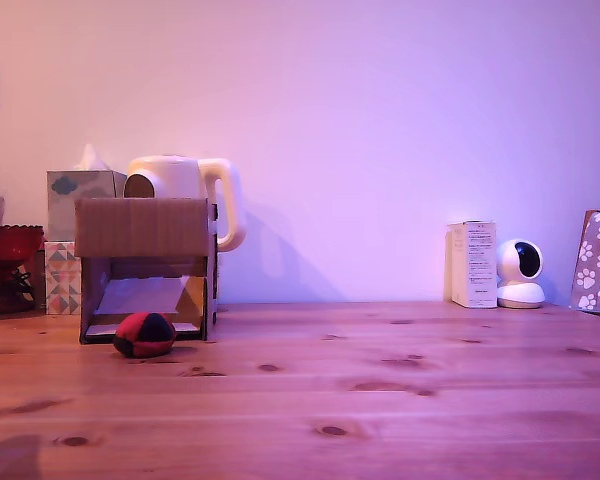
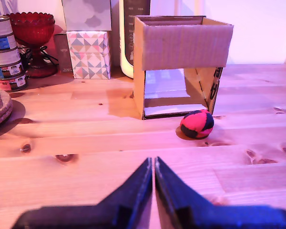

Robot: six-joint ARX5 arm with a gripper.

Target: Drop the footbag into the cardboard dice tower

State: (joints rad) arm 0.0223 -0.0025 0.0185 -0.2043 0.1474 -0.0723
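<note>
Footbag (image 1: 144,334) lay on the wooden table (image 1: 380,400), just in front of the cardboard dice tower (image 1: 145,268), near the lower opening where the pale ramp showed. In the wrist view the gripper (image 2: 154,164) pointed toward the tower from well back, its dark jaws pressed together with nothing between them. A cream kettle (image 1: 185,185) and patterned tissue boxes (image 1: 70,240) stood behind the tower.

Matt corrugated cardboard dice tower (image 1: 145,228), knotty wooden table (image 1: 380,390)
</note>
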